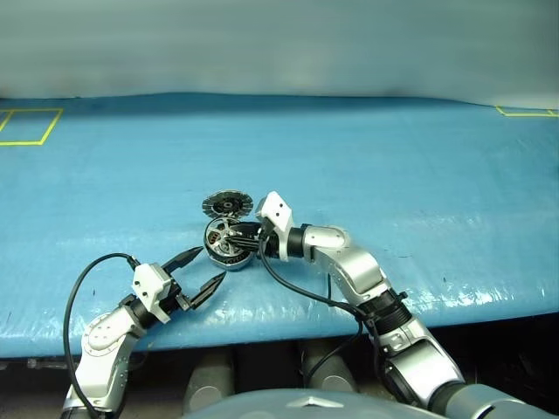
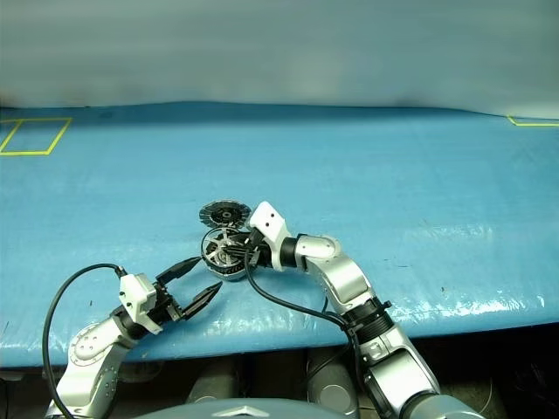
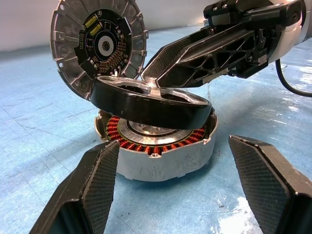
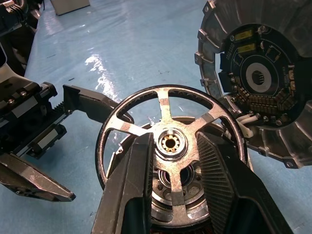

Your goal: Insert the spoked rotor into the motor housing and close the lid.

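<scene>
Nearest: left hand (image 1: 197, 270), fingers spread wide, holding nothing, just short of the motor housing (image 3: 161, 156) on the blue worktop (image 1: 419, 175). Right hand (image 4: 173, 161) clamped on the hub of the spoked rotor (image 4: 168, 141), held tilted directly above the housing, not yet seated. Lid (image 3: 100, 46) propped open behind the housing. Best to level the rotor first, centre hub over the dark core, then lower straight; avoid scraping the copper windings (image 3: 170, 144).
</scene>
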Robot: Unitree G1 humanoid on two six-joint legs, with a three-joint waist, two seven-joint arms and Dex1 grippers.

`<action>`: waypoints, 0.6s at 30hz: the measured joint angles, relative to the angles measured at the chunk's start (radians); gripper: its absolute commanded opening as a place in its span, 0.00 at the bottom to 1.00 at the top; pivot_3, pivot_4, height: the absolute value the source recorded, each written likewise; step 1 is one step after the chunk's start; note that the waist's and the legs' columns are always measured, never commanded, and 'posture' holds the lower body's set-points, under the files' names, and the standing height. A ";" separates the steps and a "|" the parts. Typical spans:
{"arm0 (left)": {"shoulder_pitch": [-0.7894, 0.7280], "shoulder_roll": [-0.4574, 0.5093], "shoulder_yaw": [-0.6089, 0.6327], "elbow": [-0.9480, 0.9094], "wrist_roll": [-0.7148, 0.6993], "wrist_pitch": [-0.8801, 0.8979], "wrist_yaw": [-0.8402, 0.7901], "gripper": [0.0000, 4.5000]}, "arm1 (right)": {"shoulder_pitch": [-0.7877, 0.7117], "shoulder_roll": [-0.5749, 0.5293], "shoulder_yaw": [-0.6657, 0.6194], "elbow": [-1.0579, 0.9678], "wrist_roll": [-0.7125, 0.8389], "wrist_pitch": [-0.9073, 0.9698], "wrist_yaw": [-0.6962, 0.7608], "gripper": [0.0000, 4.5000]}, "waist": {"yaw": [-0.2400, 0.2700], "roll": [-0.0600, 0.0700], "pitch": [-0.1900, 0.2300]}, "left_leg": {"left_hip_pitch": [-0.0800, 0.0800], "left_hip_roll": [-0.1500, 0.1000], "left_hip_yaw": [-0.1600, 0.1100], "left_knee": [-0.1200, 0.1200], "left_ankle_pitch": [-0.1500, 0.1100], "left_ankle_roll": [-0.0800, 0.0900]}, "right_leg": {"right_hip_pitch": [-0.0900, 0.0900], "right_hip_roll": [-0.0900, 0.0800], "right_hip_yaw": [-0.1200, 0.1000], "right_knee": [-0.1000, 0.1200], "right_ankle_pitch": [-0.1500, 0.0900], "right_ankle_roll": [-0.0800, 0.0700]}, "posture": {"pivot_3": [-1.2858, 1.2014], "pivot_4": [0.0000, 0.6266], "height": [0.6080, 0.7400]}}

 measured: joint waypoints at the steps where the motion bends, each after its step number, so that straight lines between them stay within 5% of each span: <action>1: 0.000 0.000 0.000 0.000 0.000 0.000 0.000 0.87 | 0.000 0.000 0.000 0.001 -0.003 -0.001 0.000 0.29 | 0.000 0.000 0.000 | 0.000 0.000 0.000 0.000 0.000 0.000 | 0.000 0.000 0.000 0.000 0.000 0.000 | 0.52 0.24 1.00; 5: 0.000 0.000 0.000 0.000 0.005 0.000 0.001 0.87 | 0.000 0.002 0.001 0.003 -0.005 -0.017 0.001 0.10 | 0.000 0.000 0.000 | 0.000 0.000 0.000 0.000 0.000 0.000 | 0.000 0.000 0.000 0.000 0.000 0.000 | 0.52 0.24 1.00; 18: 0.001 0.000 0.000 0.000 0.006 0.000 0.001 0.87 | 0.000 -0.023 0.000 -0.057 0.002 0.018 0.021 0.10 | 0.000 0.000 0.000 | 0.000 0.000 0.000 0.000 0.000 0.000 | 0.000 0.000 0.000 0.000 0.000 0.000 | 0.52 0.24 1.00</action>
